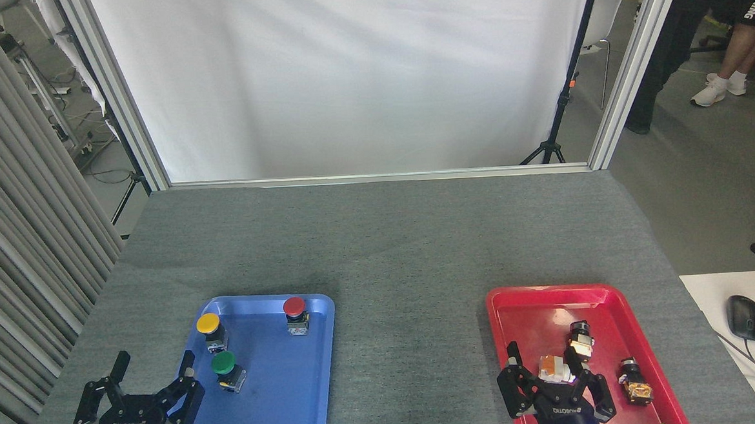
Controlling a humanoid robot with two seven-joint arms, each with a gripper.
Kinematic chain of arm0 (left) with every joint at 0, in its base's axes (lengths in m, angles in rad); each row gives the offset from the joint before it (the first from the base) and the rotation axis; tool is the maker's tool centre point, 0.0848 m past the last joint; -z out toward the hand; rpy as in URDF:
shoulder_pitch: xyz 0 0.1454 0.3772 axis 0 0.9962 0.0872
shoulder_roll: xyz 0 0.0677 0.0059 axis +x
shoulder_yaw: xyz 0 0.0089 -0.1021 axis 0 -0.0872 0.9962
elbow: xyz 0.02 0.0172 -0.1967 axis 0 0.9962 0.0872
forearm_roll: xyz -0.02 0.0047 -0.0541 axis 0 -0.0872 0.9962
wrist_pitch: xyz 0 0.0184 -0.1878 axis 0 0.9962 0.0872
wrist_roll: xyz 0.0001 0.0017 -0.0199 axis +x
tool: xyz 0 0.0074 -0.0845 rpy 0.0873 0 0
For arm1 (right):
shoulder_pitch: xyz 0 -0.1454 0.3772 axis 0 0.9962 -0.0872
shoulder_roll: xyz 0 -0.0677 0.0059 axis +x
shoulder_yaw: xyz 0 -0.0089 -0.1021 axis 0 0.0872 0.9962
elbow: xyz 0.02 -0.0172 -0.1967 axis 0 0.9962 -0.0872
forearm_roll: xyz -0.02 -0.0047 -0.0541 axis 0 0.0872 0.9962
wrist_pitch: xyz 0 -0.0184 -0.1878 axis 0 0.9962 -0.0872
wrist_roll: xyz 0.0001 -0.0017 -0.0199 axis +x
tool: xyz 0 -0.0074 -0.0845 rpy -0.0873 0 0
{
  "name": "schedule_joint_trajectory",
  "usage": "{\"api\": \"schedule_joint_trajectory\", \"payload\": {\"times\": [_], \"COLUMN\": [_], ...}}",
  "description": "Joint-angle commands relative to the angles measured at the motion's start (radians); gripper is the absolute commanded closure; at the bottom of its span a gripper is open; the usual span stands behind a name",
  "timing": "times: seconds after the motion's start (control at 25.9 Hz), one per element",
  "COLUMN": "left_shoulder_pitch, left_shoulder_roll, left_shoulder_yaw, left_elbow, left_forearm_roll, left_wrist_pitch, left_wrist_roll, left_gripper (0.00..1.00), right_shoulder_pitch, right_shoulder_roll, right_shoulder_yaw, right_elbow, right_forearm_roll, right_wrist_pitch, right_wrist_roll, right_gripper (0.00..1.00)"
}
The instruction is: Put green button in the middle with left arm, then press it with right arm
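Nothing done yet, judging by the layout. Near left: left gripper (147, 395) fingers spread wide, empty, hovering at the near-left edge of the blue tray (284, 398). Near right: right gripper (552, 384) also spread wide, holding nothing, over the near part of the red tray (531, 304) with small black-and-orange parts lying in it. Green button (224, 365) sits upright in the blue tray's left side, just right of the left gripper's fingers, not touched. A bit farther in the same tray: yellow button (208, 327) just behind the green one, red button (295, 310) at the far right corner. The middle (410, 339), bare grey fabric between the trays, has nothing on it. Left to do: grab green, move it to the middle, then press with the right arm.
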Motion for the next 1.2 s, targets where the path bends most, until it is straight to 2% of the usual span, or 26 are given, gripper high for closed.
{"api": "schedule_joint_trajectory", "payload": {"times": [0.0, 0.39, 0.58, 0.77, 0.97, 1.16], "left_shoulder_pitch": [0.000, 0.008, 0.006, 0.008, 0.006, 0.006], "left_shoulder_roll": [0.001, 0.004, 0.007, 0.007, 0.006, 0.007], "left_shoulder_yaw": [0.012, 0.022, 0.022, 0.022, 0.023, 0.023], "left_elbow": [0.004, -0.005, -0.003, -0.005, -0.005, -0.005], "left_forearm_roll": [0.005, 0.026, 0.026, 0.025, 0.025, 0.025], "left_wrist_pitch": [-0.003, -0.015, -0.032, -0.033, -0.032, -0.032], "left_wrist_roll": [0.001, -0.026, -0.027, -0.023, -0.024, -0.024], "left_gripper": [0.01, 0.01, 0.01, 0.01, 0.01, 0.01], "right_shoulder_pitch": [0.000, 0.000, 0.003, 0.004, 0.006, 0.015], "right_shoulder_roll": [-0.001, 0.008, -0.005, -0.013, -0.015, -0.034], "right_shoulder_yaw": [0.001, 0.007, 0.021, 0.024, 0.042, 0.041], "right_elbow": [0.000, 0.007, -0.001, -0.003, -0.009, -0.050], "right_forearm_roll": [0.113, 0.119, 0.125, 0.206, 0.206, 0.170], "right_wrist_pitch": [0.030, 0.042, 0.048, 0.054, 0.050, 0.033], "right_wrist_roll": [-0.008, -0.008, -0.008, -0.011, -0.011, 0.000], "right_gripper": [0.02, 0.01, 0.01, 0.01, 0.01, 0.00]}}
